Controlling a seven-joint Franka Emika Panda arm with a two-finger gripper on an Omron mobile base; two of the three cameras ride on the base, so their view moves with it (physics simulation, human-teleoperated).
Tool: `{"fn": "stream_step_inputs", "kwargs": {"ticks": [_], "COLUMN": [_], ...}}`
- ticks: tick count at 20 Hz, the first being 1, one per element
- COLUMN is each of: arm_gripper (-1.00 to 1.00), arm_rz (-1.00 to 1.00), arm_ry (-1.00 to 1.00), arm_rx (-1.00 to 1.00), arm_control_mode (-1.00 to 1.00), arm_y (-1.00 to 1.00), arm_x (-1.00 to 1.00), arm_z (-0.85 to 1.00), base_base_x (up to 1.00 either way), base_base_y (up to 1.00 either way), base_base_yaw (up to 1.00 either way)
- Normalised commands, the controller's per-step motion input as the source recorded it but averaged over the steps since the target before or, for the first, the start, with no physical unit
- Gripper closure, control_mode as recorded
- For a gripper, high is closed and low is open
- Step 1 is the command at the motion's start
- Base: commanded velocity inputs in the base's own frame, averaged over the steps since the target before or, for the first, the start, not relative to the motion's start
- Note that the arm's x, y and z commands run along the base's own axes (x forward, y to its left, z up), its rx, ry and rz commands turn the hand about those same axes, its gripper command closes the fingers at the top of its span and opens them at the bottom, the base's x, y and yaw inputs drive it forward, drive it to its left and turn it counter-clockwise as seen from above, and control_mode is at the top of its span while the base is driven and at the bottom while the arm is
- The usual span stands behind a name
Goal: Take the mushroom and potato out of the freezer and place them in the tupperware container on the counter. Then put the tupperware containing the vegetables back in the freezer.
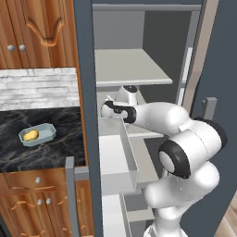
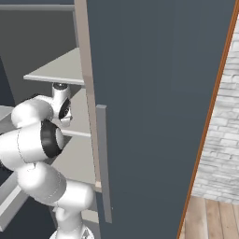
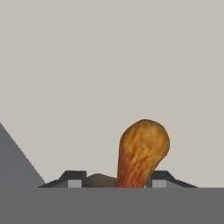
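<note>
The orange-brown mushroom (image 3: 142,151) stands between my gripper's (image 3: 118,179) two dark fingertips, which press on its sides over the pale grey floor inside the freezer (image 1: 86,69). In the left base view the hand (image 1: 107,107) reaches into the freezer just above a pulled-out drawer (image 1: 115,159); the fingers are hidden there. The yellow potato (image 1: 31,135) lies in the pale blue tupperware container (image 1: 47,131) on the black counter (image 1: 51,152), left of the freezer.
The open freezer door (image 2: 158,93) with its grey bar handle (image 2: 105,163) stands close on the arm's right. A pale shelf (image 1: 132,67) hangs above the hand. Wooden cabinets (image 1: 37,32) are above and below the counter.
</note>
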Motion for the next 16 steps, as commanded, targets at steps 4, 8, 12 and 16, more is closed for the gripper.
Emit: {"fn": "stream_step_inputs", "kwargs": {"ticks": [4, 8, 12, 16], "arm_gripper": [1.0, 1.0, 1.0, 1.0], "arm_rz": [-0.12, -0.06, 0.0, 0.0], "arm_ry": [0.0, 0.0, 0.0, -0.01], "arm_rx": [0.0, 0.03, 0.02, 0.01], "arm_control_mode": [-1.0, -1.0, -1.0, -1.0], "arm_y": [-0.47, -0.56, -0.38, -0.25], "arm_x": [-0.52, -0.91, -1.0, -1.0], "arm_z": [0.17, 0.37, 0.38, 0.59], "base_base_x": [0.0, 0.0, 0.0, 0.0], "base_base_y": [0.0, 0.0, 0.0, 0.0], "base_base_yaw": [0.0, 0.0, 0.0, 0.0]}}
